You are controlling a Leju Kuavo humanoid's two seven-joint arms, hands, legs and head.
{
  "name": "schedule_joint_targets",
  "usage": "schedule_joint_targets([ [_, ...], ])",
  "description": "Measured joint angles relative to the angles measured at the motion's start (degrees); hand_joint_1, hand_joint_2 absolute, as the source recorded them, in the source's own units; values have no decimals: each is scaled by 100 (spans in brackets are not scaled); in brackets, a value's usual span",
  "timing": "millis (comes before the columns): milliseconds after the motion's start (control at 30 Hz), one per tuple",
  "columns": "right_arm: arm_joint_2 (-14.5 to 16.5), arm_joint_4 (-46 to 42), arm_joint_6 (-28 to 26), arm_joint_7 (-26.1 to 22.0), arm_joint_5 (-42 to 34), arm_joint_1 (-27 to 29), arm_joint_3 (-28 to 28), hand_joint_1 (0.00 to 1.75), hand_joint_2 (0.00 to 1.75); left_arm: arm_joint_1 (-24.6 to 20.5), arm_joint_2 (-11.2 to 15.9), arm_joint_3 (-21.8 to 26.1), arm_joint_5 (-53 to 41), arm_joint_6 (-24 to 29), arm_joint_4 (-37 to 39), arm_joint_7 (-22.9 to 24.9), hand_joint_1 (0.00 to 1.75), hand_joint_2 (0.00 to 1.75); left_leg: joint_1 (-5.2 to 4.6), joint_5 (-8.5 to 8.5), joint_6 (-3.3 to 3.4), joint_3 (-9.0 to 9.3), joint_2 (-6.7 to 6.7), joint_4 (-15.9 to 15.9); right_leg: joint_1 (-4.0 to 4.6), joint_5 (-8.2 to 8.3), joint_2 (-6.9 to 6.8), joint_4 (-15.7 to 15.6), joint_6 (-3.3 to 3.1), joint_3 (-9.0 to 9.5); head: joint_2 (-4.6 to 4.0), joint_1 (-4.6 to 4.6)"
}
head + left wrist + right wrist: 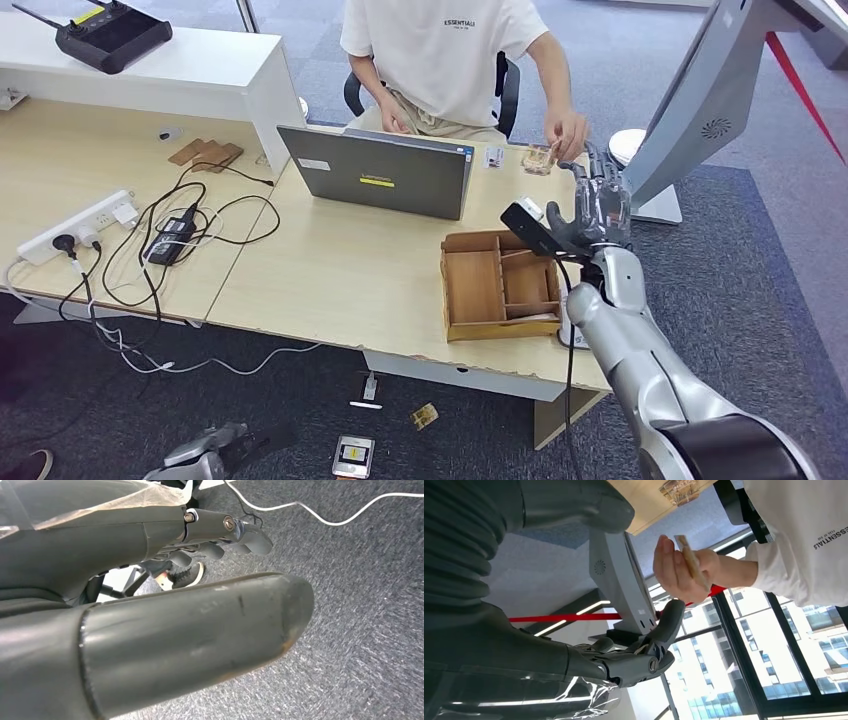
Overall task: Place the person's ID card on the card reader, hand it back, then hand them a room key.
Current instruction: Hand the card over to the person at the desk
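Reaching over the far edge of the light wooden table (330, 270), the right hand (600, 205) stands with fingers apart and holds nothing; just beyond its fingertips the person's hand (566, 135) pinches a thin tan card (548, 150), and a wooden compartment tray (497, 285) lies just behind the hand. Hanging low, the left hand (220, 535) has its fingers stretched out over grey carpet (360, 605), holding nothing. Seen from the right wrist, the card (691, 560) sits apart from the dark fingers (669, 622).
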Motion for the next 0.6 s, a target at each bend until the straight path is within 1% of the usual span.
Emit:
schedule_joint_targets([
  [67, -5, 30, -90, -54, 110, -28, -1, 0, 87, -14, -8, -26, -15, -27, 0, 0, 0, 0, 0, 0, 0, 1, 1, 0, 0, 1, 0, 0, 0, 0, 0, 0],
  [133, -23, -28, -130, -129, 396, -27, -9, 0, 0, -24, -15, -47, -37, -51, 0, 0, 0, 0, 0, 1, 0, 1, 1, 1, 0, 3, 0, 0, 2, 0, 0, 0],
  [200, -52, -321, -144, -382, 1028, 51, -80, 0, 0, -36, -22, -63, -60, -83, 0, 0, 0, 0, 0, 1, 0, 2, 1, 2, 0, 5, 0, 0, 3, 0, 0, 1],
  [267, -90, -863, -150, -875, 1815, 207, -251, 0, 0, -52, -32, -85, -74, -126, 0, -1, 0, 0, 1, 1, 0, 3, 0, 3, 0, 6, 0, 0, 4, 1, 0, 0],
  [333, -139, -1540, -154, -1384, 2297, 393, -457, 0, 0, -68, -39, -106, -64, -156, 0, -7, 0, 0, 1, 1, 0, 2, -3, 4, 0, 5, -1, 0, 4, 1, 0, -1],
  [433, -290, -2654, -156, -1951, 2435, 613, -734, 0, 0, -58, -26, -114, 43, -135, 0, -31, 0, 0, 0, 1, 1, 0, -6, 4, 0, 4, -4, -1, 5, 1, 0, -1],
  [533, -519, -3716, -156, -2420, 2363, 743, -1066, 0, 0, 18, 36, -110, 215, -32, 0, -80, 0, 0, -2, 0, 1, 0, -2, 3, -1, 4, 1, -4, 6, 1, 0, 0],
  [600, -650, -4260, -155, -2825, 2246, 791, -1327, 0, 0, 101, 96, -97, 343, 73, 0, -117, 0, 0, -4, -1, 2, 1, 1, 3, -4, 5, 5, -6, 7, 0, 0, 1],
])
